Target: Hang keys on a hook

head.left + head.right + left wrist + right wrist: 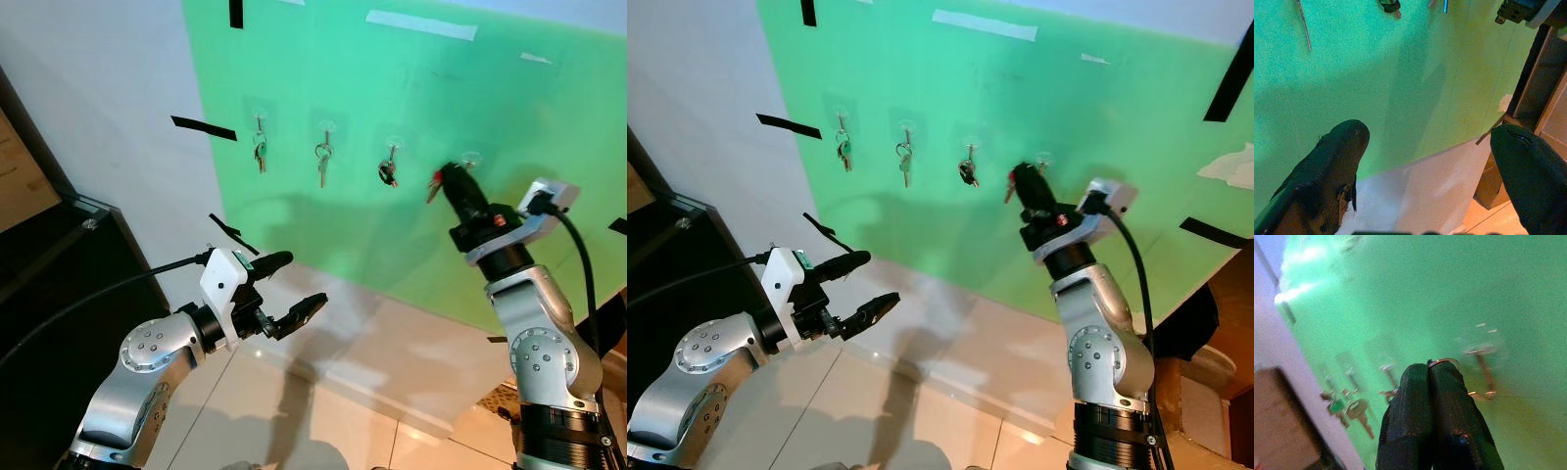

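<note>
Right of centre in the frame, the right gripper (453,177) pinches the keys (433,186) just beside the empty hook (470,159) on the green board (392,78). I'd lift the ring over the hook's tip before releasing. The left gripper (294,286) hovers spread at lower left.

right tool (1023,178) pinching keys (1010,191), near hook (1042,160)

Right gripper (453,177) raised, jaws closed; left gripper (294,285) jaws apart.
</note>
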`<state>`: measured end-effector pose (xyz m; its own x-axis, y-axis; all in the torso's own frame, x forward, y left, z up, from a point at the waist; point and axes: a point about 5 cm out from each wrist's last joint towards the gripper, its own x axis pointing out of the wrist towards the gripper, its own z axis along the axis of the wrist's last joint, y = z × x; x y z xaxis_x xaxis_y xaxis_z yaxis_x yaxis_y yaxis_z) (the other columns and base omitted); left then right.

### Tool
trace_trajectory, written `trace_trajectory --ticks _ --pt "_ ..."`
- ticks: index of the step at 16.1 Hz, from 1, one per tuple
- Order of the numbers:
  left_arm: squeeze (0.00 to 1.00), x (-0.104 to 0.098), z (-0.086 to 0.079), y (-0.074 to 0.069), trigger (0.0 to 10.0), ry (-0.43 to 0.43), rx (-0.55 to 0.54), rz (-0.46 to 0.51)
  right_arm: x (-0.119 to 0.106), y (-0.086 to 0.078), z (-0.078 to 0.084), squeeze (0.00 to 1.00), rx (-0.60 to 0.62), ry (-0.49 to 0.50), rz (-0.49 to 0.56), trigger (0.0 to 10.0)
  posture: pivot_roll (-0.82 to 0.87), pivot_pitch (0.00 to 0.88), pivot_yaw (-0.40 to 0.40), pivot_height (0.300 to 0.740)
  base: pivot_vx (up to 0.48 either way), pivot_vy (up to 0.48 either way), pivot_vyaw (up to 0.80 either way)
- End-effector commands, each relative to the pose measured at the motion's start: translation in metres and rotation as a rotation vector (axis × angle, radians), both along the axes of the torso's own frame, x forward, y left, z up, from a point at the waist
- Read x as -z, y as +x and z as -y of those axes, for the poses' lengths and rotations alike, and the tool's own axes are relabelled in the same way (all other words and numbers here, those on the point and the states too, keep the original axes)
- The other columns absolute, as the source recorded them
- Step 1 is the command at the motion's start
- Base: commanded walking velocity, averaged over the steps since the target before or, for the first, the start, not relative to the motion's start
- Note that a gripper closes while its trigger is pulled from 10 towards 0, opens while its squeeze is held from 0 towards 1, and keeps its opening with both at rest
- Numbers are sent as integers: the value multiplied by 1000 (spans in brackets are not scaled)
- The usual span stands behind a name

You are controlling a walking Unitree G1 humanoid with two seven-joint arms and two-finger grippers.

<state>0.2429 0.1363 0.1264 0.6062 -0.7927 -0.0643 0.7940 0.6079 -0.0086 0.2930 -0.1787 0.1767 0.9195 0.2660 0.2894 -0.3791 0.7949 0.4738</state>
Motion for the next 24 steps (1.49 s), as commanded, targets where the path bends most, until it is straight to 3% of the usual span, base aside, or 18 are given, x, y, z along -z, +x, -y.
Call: trace_trajectory --ticks 1,4,12,16,20,24 --pt "141 -5 3 -1 10000 1 21 16 -3 2 5 0 27 39 -5 10000 -56 0 -29 740 0 0 0" --pt "137 -5 3 0 10000 1 19 19 1 4 15 0 77 83 -38 10000 -53 0 -34 740 0 0 0" --pt "137 -6 2 1 10000 -1 38 15 16 -15 30 0 132 177 -107 10000 -73 0 -17 740 0 0 0" --pt "141 -8 3 1 10000 -4 43 14 18 -21 31 0 80 255 -120 10000 -74 0 -18 740 0 0 0" --pt "141 -8 4 1 10000 -5 41 15 23 -19 28 0 74 208 -170 10000 -72 0 -22 740 0 0 0" --pt "141 -9 5 1 10000 -4 39 19 5 -19 14 0 -46 159 -85 10000 -70 0 -25 740 0 0 0"
